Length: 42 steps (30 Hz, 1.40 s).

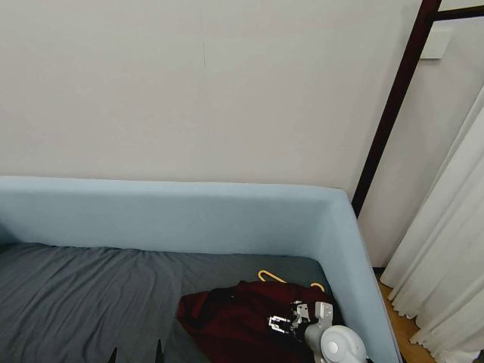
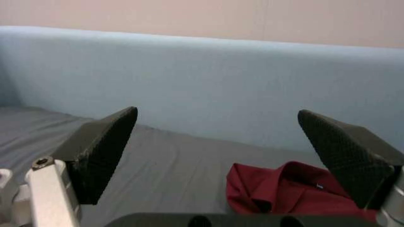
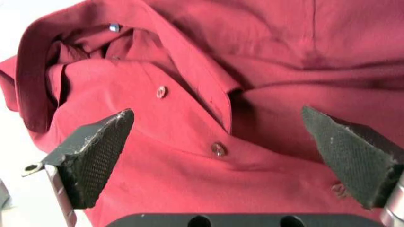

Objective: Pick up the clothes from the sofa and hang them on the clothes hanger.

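Note:
A dark red buttoned shirt [image 1: 234, 318] lies crumpled on the grey seat of the sofa near its right end, with a yellow hanger [image 1: 271, 277] poking out behind it. My right gripper [image 1: 291, 324] hovers just above the shirt, and its wrist view shows the collar and placket [image 3: 215, 123] between wide-open fingers [image 3: 94, 156]. My left gripper [image 1: 136, 354] is held well up at the front edge, open, with its fingers [image 2: 101, 151] spread and the shirt [image 2: 290, 189] off to one side. A dark clothes rack post [image 1: 389, 113] rises beyond the sofa's right arm.
The sofa has a light blue backrest [image 1: 166, 215] and right armrest [image 1: 355, 280], against a plain wall. White curtains [image 1: 446, 265] hang at the right. The grey seat cover [image 1: 83, 295] stretches left of the shirt.

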Available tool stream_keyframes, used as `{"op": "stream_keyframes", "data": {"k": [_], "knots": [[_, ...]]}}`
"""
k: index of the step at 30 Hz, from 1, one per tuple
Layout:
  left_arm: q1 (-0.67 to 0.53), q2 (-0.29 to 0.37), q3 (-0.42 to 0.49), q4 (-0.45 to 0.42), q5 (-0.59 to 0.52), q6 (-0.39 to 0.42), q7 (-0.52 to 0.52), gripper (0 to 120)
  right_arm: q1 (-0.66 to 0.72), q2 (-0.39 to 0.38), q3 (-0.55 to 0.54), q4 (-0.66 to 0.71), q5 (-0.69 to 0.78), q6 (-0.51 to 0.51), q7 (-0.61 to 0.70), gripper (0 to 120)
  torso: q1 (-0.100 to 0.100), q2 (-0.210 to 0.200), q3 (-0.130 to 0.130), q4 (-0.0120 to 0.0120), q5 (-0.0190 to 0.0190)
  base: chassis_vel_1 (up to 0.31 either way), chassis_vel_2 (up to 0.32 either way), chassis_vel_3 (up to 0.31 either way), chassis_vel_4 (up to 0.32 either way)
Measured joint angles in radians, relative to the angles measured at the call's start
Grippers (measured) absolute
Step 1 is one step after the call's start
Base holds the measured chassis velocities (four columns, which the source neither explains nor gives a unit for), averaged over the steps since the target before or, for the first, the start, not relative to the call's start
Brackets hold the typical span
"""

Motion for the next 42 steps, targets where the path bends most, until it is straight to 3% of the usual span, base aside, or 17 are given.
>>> {"op": "stream_keyframes", "data": {"k": [6,30,42], "knots": [[-0.006,-0.005,0.0,0.003,-0.007,0.0,0.0,100,0.027,0.053,0.031,-0.067,0.023,-0.014,-0.009,91,0.0,0.0,0.0,0.0002,0.0,0.0,0.0,0.0,0.0],[-0.001,-0.015,-0.007,-0.007,-0.022,-0.006,0.0,100,0.037,0.072,0.023,-0.117,-0.058,-0.025,-0.091,1,0.0,0.0,0.0,0.0002,0.0001,0.0,0.0,0.0,0.0],[-0.012,-0.007,-0.005,-0.007,-0.022,-0.003,0.0,100,0.037,0.069,0.008,-0.107,-0.085,-0.021,-0.102,0,0.0,0.0,0.0,0.0002,0.0002,0.0,0.0,0.0,0.0]]}}
